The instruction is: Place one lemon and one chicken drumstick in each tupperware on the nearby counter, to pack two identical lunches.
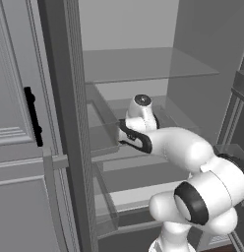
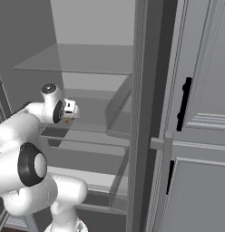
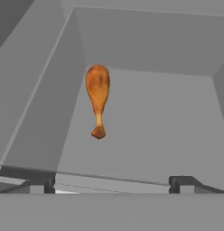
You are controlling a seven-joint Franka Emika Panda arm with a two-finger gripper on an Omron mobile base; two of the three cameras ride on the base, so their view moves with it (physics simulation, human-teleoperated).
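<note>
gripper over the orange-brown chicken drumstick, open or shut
Open: in the hand view the gripper shows its two dark fingertips wide apart, nothing between; the orange-brown chicken drumstick lies beyond.

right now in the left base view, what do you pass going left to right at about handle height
black door handle → grey cabinet door edge post → clear drawer wall → robot arm's wrist → dark inner side wall
</note>
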